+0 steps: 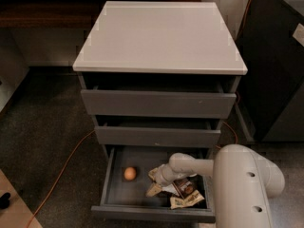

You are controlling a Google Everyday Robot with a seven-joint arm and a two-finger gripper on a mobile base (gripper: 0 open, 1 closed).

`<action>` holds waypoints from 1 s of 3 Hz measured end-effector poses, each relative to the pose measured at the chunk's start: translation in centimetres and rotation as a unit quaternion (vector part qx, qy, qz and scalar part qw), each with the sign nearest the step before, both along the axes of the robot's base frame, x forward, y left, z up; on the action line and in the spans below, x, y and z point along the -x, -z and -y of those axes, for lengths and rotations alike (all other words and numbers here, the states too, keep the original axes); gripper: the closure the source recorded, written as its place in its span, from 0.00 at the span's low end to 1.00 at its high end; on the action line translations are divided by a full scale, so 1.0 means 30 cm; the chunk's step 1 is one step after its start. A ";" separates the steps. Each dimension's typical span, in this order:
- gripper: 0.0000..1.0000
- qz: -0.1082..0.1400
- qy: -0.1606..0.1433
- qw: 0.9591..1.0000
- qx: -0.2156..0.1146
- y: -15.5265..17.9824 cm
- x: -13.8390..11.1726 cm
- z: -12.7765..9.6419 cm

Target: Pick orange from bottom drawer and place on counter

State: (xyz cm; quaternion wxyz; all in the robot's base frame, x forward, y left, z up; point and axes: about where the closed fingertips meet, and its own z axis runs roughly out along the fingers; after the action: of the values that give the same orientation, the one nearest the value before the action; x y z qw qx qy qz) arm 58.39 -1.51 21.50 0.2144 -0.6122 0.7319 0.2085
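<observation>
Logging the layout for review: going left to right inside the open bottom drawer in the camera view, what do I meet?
In the bottom drawer: orange → tool, reaching into the drawer's middle → brown snack packets.

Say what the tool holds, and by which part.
Not the orange, which lies free beside the tool in the bottom drawer; it holds no packets either.

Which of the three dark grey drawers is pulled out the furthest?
The lowest, shortest dark grey drawer: it shows its interior, holding the small round orange and the robot's end effector; the two taller drawers above are barely open.
</observation>
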 end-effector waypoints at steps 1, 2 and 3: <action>0.00 0.020 0.013 1.000 -0.015 -0.005 -0.038 -0.048; 0.00 0.041 0.026 0.998 -0.033 -0.008 -0.106 -0.086; 0.00 0.056 0.037 0.997 -0.041 -0.002 -0.187 -0.097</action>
State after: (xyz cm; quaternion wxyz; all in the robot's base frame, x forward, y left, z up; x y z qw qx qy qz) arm 63.99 1.40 21.57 0.2879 -0.5859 0.7319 0.1957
